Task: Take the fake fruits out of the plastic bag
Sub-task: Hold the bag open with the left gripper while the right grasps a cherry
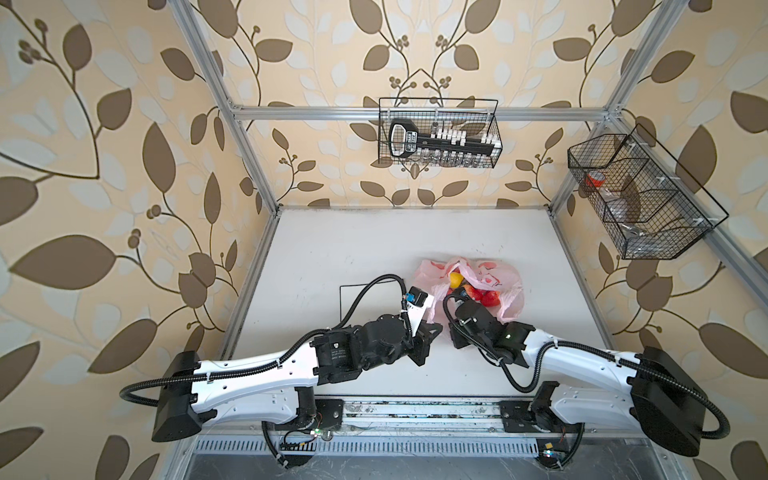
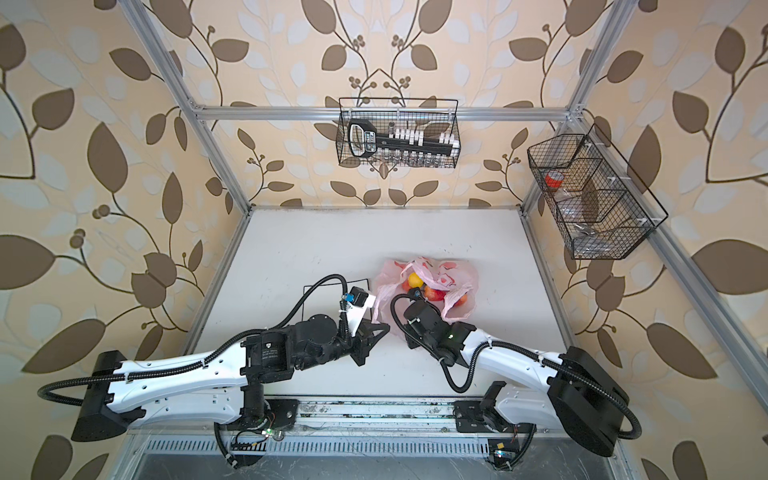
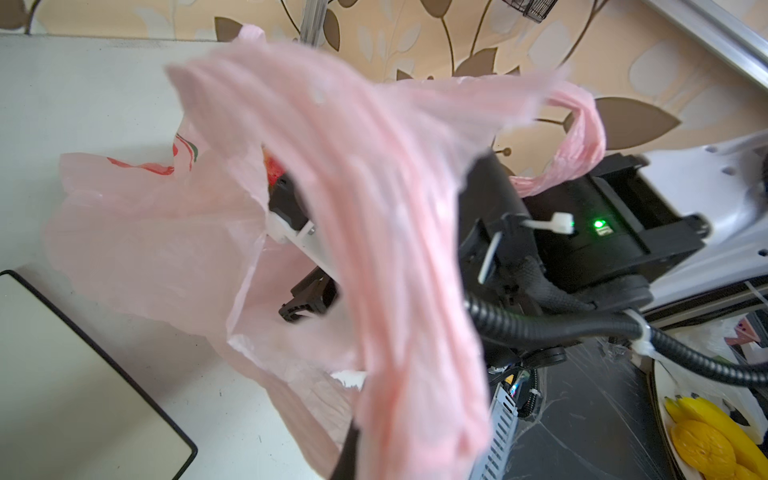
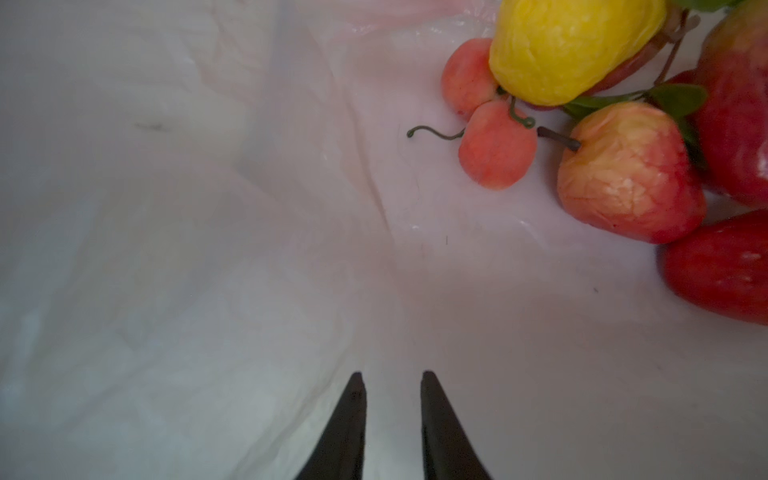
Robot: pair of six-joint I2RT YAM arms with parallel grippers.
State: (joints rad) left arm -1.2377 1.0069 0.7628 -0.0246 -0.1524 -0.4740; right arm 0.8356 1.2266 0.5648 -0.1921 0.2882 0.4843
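- Right gripper (image 4: 392, 376) is reaching inside the plastic bag (image 4: 166, 249), jaws narrowly parted, empty.
- Left gripper (image 1: 432, 328) is clamping its handle.
- Fake fruits (image 1: 484, 297) are lying inside, two o'clock from that gripper.
- Likely next: steering onto the small peach (image 4: 496, 149), then closing.

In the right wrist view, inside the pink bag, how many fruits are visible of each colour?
Yellow fruit: 1
Orange-pink fruits: 3
Red fruits: 2, both cut off by the picture's edge
Total: 6 in view; more may be hidden behind these.
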